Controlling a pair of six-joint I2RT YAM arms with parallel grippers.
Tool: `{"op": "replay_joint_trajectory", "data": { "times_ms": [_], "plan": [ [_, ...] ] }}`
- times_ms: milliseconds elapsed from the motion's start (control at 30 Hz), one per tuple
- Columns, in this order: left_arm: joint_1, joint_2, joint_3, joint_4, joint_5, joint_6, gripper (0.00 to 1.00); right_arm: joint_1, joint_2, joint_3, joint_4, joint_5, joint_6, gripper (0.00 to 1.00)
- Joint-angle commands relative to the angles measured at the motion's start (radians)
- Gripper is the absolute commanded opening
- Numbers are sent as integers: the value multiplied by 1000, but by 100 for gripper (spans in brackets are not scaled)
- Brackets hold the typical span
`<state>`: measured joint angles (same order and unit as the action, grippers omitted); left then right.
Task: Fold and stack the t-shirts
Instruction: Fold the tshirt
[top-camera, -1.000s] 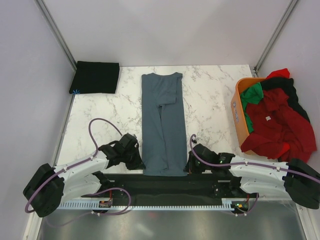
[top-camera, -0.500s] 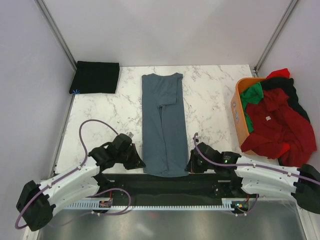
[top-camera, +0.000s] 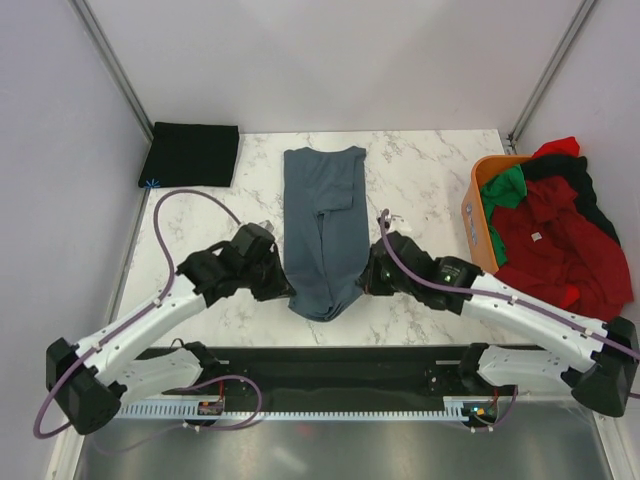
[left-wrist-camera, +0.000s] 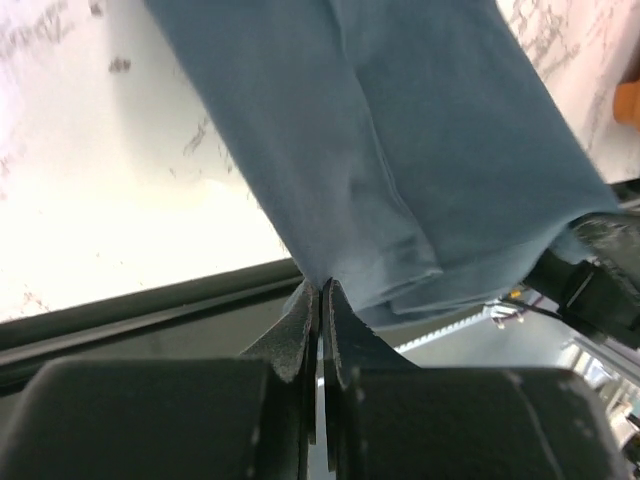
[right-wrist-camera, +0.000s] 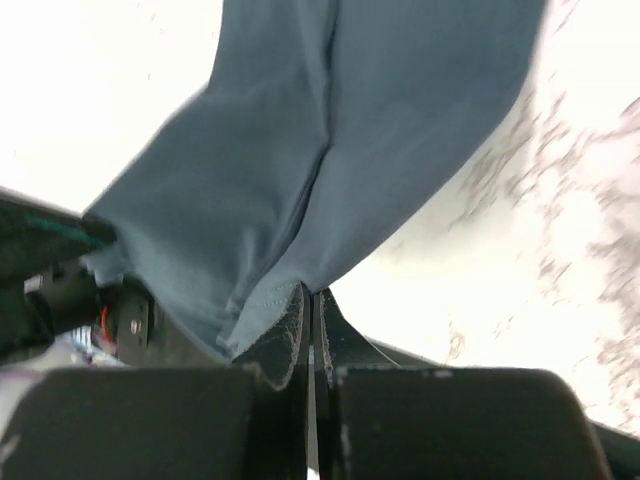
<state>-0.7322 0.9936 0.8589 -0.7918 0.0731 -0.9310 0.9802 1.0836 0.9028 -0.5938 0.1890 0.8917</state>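
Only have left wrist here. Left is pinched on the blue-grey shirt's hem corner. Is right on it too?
Observer: Yes. The right wrist view shows the right gripper shut on the other hem corner of the blue-grey t-shirt.
Operator: Anything folded yet?
Observer: One. A folded black t-shirt lies at the far left corner of the table.
Operator: What's left?
Observer: A pile of t-shirts, red, green and black, spills out of the orange basket at the table's right edge.
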Motion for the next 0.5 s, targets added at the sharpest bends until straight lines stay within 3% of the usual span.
{"op": "replay_joint_trajectory", "data": {
  "times_ms": [0,467],
  "plan": [
    [19,95,107,-41,-65,104,2,-86,65,99,-40,33,-91,0],
    [283,503,489,-44,45,305,2,-385,444,413,34,-152,-234,0]
  ]
}}
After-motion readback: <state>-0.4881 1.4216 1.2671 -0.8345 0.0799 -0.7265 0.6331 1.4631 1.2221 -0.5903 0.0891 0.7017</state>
